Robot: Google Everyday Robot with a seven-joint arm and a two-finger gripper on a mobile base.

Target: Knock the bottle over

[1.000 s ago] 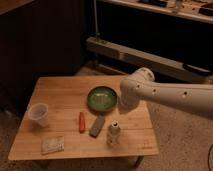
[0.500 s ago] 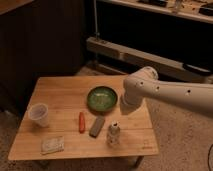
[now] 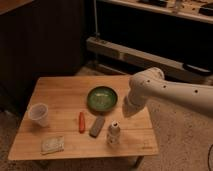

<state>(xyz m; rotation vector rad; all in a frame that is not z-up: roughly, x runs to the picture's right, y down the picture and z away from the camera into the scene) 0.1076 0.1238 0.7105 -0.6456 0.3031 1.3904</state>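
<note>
Bottle [image 3: 113,134] upright, near gripper [image 3: 128,111], on its camera side | gripper state: can't tell | looks light, stiff plastic | no grasp needed, shove near neck, should topple easily

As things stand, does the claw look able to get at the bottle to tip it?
Likely yes. The claw hangs over the right side of the table, just behind and right of the upright bottle. Nothing stands between them; the green bowl sits further left.
</note>
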